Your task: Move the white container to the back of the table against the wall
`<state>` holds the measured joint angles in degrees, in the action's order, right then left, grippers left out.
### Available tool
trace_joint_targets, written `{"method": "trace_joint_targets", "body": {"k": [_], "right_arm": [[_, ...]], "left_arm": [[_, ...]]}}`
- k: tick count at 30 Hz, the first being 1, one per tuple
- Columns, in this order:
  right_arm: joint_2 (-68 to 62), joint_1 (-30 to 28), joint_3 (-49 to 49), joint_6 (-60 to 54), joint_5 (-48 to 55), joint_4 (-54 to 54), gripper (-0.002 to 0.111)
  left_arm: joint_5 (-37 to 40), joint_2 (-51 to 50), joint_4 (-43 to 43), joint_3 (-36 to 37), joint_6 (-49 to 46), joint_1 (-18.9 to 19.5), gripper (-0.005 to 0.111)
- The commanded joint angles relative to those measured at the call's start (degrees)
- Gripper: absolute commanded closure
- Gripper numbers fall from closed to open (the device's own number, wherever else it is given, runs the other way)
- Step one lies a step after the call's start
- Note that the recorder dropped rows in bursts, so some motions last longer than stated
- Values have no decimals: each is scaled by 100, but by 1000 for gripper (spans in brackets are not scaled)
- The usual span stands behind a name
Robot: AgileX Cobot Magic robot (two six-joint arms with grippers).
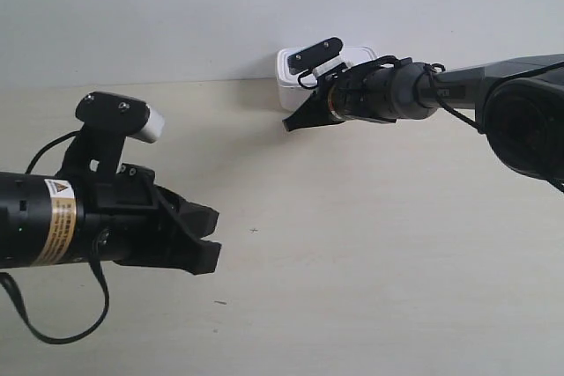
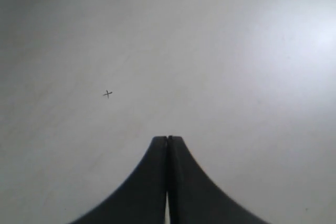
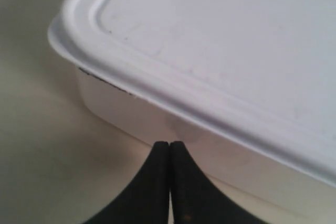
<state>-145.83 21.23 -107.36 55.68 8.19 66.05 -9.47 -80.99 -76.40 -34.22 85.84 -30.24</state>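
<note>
The white container (image 1: 289, 92) stands at the back of the table (image 1: 370, 261), its far side against the wall (image 1: 176, 6). The right wrist view shows its rimmed lid and one rounded corner (image 3: 220, 40) close up. My right gripper (image 1: 287, 124) is shut and empty. Its tips (image 3: 169, 143) sit at the container's near side wall, low down; contact cannot be told. Part of the container is hidden behind the right arm and its wrist camera. My left gripper (image 1: 211, 237) hovers shut and empty (image 2: 168, 138) over bare tabletop at the front, far from the container.
A small dark cross mark (image 1: 254, 231) lies on the tabletop just ahead of the left gripper, also seen in the left wrist view (image 2: 107, 94). A loose black cable (image 1: 53, 332) hangs under the left arm.
</note>
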Motion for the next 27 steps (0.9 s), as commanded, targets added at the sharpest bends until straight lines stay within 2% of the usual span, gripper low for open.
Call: {"method": "trace_joint_targets", "body": {"k": [1, 5, 8, 13, 17, 27], "right_arm": [[47, -56, -99, -18, 100, -158, 108], [47, -41, -56, -379, 248, -510, 108], [117, 35, 147, -977, 149, -677, 108], [331, 73, 509, -918, 87, -834, 108], [702, 73, 1043, -918, -370, -861, 108], [2216, 73, 2622, -898, -879, -1261, 108]], "left_arm": [[297, 364, 59, 282, -4, -47, 107], [750, 573, 72, 428, 23, -47, 107], [724, 695, 72, 455, 23, -47, 107], [494, 847, 72, 514, 156, -47, 107], [164, 1032, 197, 694, 156, -47, 107], [183, 2217, 574, 1556, 146, -47, 107]]}}
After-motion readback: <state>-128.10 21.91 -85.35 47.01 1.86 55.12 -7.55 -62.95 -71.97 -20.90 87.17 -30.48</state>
